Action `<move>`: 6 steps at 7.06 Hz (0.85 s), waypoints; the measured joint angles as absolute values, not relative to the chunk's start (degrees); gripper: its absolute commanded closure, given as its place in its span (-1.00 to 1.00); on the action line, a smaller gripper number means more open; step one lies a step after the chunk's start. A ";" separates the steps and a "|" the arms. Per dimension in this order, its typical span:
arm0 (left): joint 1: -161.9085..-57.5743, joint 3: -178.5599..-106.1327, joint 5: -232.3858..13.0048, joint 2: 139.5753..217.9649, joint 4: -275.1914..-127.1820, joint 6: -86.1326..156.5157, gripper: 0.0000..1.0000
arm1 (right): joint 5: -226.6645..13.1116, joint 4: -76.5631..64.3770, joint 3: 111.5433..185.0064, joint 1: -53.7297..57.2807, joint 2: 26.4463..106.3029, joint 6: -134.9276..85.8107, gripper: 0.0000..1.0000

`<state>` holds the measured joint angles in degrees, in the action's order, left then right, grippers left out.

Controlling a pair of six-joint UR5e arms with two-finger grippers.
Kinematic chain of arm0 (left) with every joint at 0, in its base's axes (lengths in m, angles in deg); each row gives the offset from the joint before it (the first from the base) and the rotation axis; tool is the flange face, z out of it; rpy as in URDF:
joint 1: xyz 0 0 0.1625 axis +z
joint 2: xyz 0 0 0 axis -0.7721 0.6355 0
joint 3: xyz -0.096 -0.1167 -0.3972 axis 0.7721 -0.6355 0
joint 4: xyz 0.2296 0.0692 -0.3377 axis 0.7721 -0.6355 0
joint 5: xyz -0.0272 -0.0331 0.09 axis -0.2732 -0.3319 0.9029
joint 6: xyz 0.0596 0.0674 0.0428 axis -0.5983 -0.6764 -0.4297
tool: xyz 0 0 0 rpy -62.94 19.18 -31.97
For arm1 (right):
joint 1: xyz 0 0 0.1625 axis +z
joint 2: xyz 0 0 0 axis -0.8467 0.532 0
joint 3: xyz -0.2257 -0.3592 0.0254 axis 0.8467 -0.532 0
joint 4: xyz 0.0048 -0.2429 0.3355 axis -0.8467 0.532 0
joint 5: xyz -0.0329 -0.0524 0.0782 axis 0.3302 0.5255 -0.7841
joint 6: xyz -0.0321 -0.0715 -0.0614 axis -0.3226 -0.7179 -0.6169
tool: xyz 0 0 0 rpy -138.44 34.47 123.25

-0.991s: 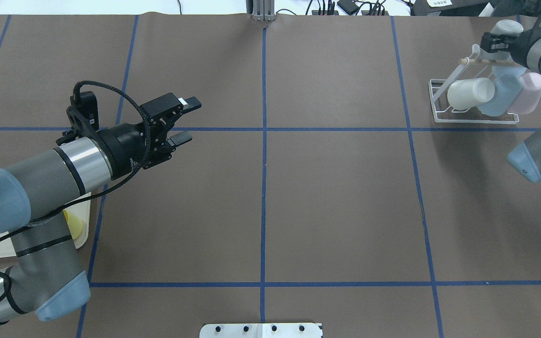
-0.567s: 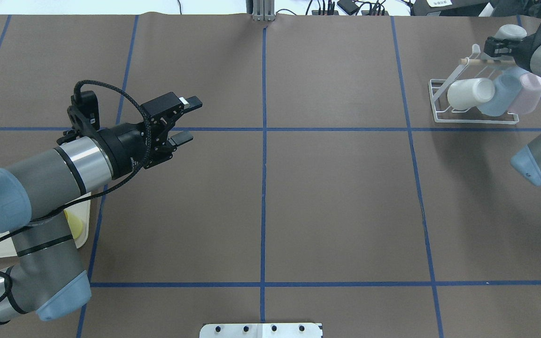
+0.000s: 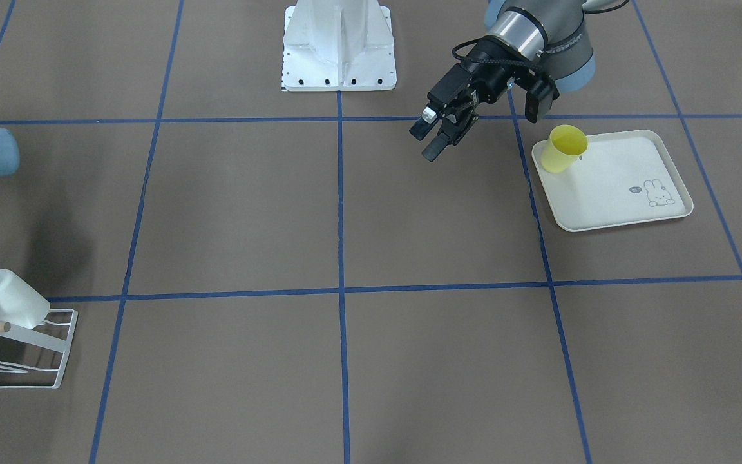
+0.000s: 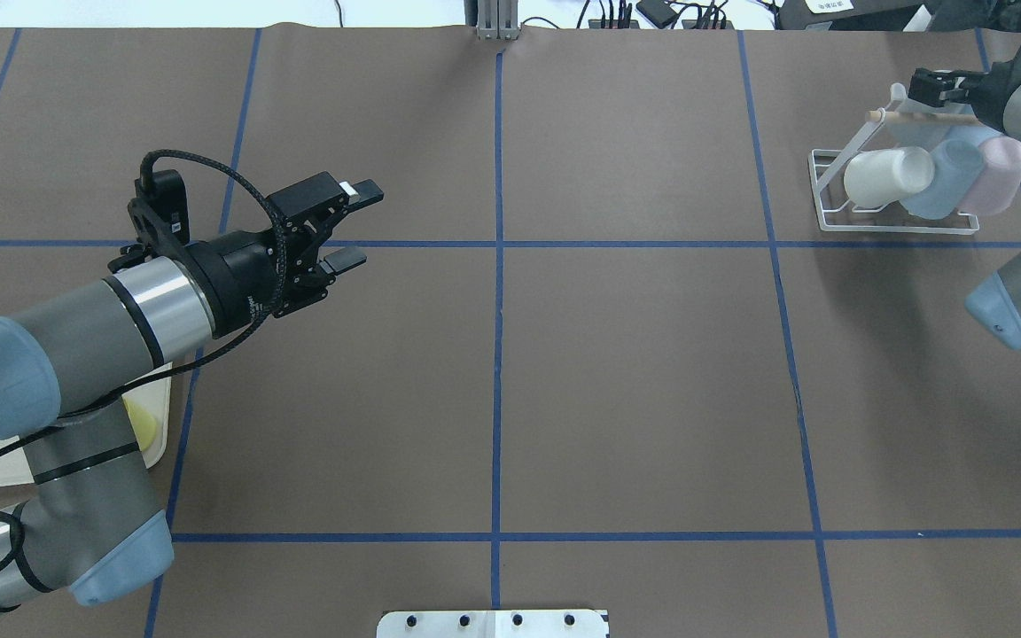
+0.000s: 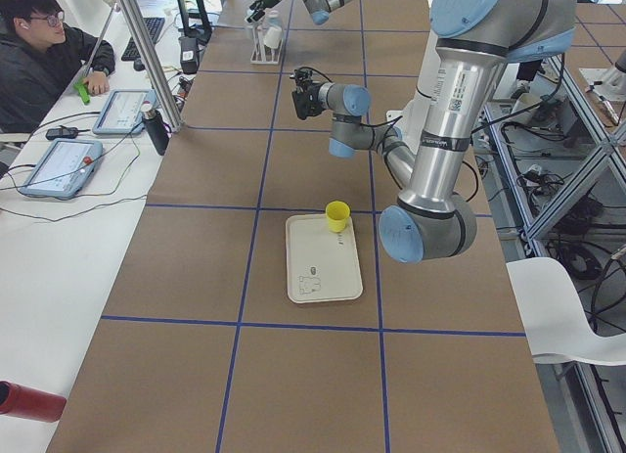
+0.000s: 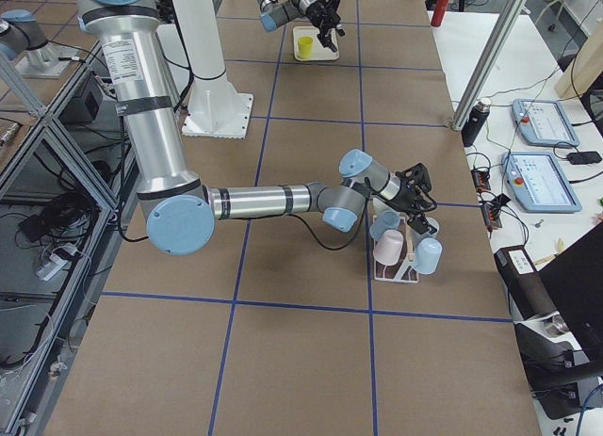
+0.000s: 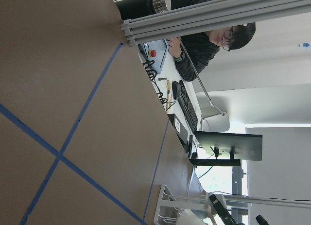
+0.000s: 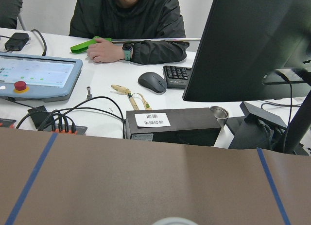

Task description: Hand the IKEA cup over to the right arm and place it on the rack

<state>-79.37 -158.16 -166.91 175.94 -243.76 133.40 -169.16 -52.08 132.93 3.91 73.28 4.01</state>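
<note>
Handover seems done: the left end effector [image 4: 358, 224], centre left, is wide open and empty. The right end effector [image 4: 934, 86] is at the rack [image 4: 830, 190], upper right; I cannot tell its grip, so placement is unconfirmed.

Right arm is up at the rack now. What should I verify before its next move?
1. Right gripper grip state: cannot tell. It sits at the rack's top by the dowel, and its jaws are hard to read.
2. Pale cup under the dowel seated on the rack: cannot tell.
3. Rack standing upright: ok.
4. White cup, blue cup and pink cup resting in the rack: ok.
5. Left gripper open, empty and far from the rack: ok.
6. Yellow cup standing on the tray: ok.
</note>
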 measured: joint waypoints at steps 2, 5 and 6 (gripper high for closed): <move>-79.44 -158.46 -167.19 175.71 -243.71 132.92 -1.00 | -170.84 -52.06 133.94 4.64 73.04 3.99 -1.00; -80.41 -164.16 -171.63 174.45 -233.17 125.24 -1.00 | -181.72 -50.05 139.15 8.35 73.03 4.10 -1.00; -80.65 -166.82 -173.22 172.92 -228.94 122.24 -1.00 | -184.52 -46.40 142.60 9.09 72.93 4.26 -1.00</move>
<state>-80.65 -166.82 -173.22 172.92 -228.94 122.24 -184.52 -46.40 142.60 9.09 72.93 4.26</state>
